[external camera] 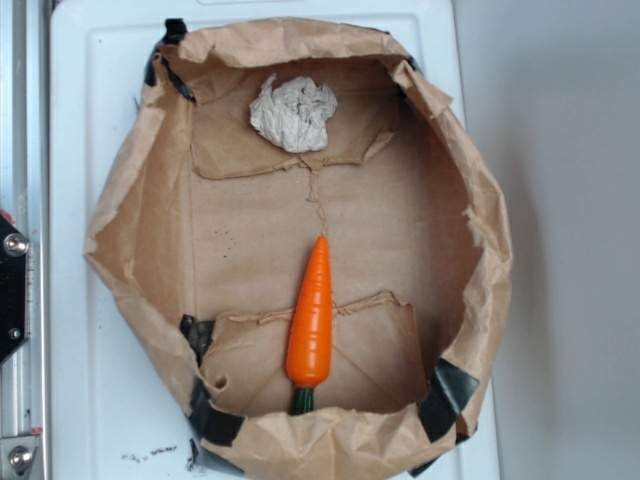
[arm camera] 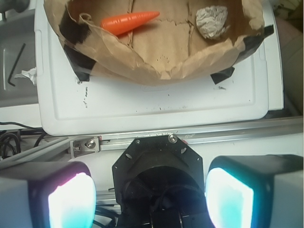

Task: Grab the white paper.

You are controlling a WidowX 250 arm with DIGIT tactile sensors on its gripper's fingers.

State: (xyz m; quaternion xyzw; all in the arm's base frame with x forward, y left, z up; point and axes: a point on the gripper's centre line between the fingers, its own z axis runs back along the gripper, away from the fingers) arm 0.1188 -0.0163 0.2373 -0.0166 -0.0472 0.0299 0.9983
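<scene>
The white paper (external camera: pixel 294 113) is a crumpled off-white wad lying inside the brown paper bag (external camera: pixel 140 200), near its far end; in the wrist view the white paper (arm camera: pixel 212 21) sits at the top right. An orange carrot (external camera: pixel 311 315) lies along the bag's floor toward the near end, and the carrot (arm camera: pixel 129 22) shows at the top of the wrist view. My gripper (arm camera: pixel 151 202) is open, its two glowing pads (arm camera: pixel 72 202) wide apart with nothing between them. It hangs well back from the bag, over the robot's black base, and does not show in the exterior view.
The bag rests on a white tray (external camera: pixel 90 400) with black tape at its corners. An aluminium rail (arm camera: pixel 223 135) runs between the tray and the black base mount (arm camera: pixel 159 161). A black hex key (arm camera: pixel 16 64) lies on a surface to the left.
</scene>
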